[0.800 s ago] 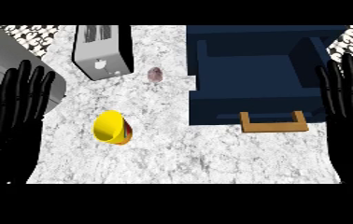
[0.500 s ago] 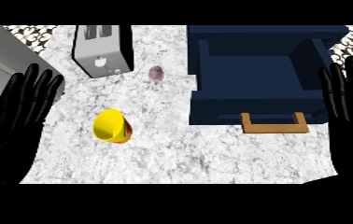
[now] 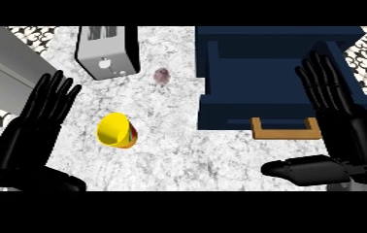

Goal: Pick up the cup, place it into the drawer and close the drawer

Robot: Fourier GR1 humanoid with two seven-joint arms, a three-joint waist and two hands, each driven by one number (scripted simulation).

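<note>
A yellow cup (image 3: 116, 129) stands upright on the marble counter, left of centre, its mouth facing up. The dark blue drawer (image 3: 269, 76) stands open at the upper right, with a wooden handle (image 3: 285, 129) on its near front. My left hand (image 3: 34, 125) is open at the left, fingers straight, apart from the cup. Over the drawer's right side my right hand (image 3: 333, 106) is open too, its thumb (image 3: 305, 169) spread below the handle. Neither hand holds anything.
A silver toaster (image 3: 108, 50) stands at the back left. A small purplish object (image 3: 162, 75) lies between the toaster and the drawer. A grey appliance edge (image 3: 18, 69) runs along the far left.
Both hands have come further into view, toward the middle. The right hand now shows its thumb below the drawer handle. The cup and drawer have not moved on the counter.
</note>
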